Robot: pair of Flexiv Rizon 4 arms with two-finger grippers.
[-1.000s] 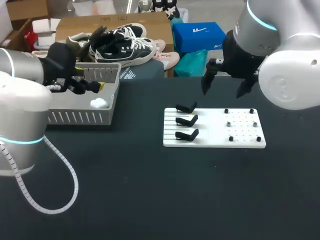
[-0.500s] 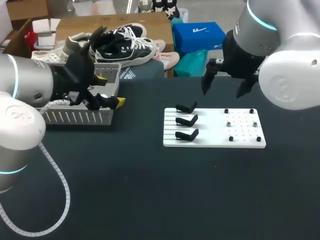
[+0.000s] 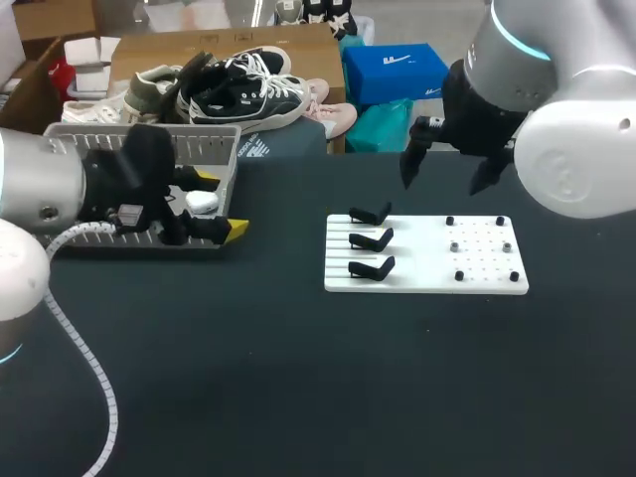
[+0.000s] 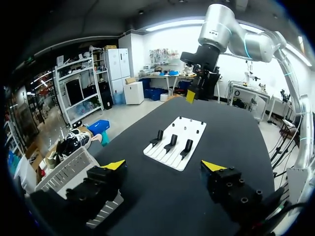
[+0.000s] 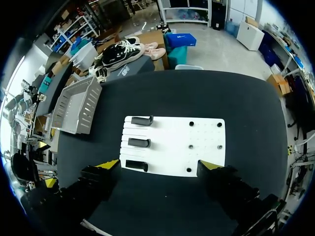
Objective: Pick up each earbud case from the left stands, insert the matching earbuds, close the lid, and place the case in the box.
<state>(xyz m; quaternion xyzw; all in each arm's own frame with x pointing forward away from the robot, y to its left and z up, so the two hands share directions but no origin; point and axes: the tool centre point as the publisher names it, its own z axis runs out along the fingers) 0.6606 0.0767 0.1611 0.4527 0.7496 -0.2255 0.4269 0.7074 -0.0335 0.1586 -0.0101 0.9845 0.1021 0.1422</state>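
Earbud case (image 3: 202,202) lies in the box (image 3: 199,130) near spread left fingers (image 3: 237,230).

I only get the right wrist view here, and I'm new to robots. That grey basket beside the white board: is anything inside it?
Observer: Yes. The head view looks down into the grey basket and shows a small white case lying in it.
Operator: Where is the other arm's claw?
Observer: The left gripper is at the basket's near right corner, fingers open, holding nothing.
Operator: And the claw my camera rides on?
Observer: From the side, the right gripper hangs in the air, well clear of the white board, open and empty.
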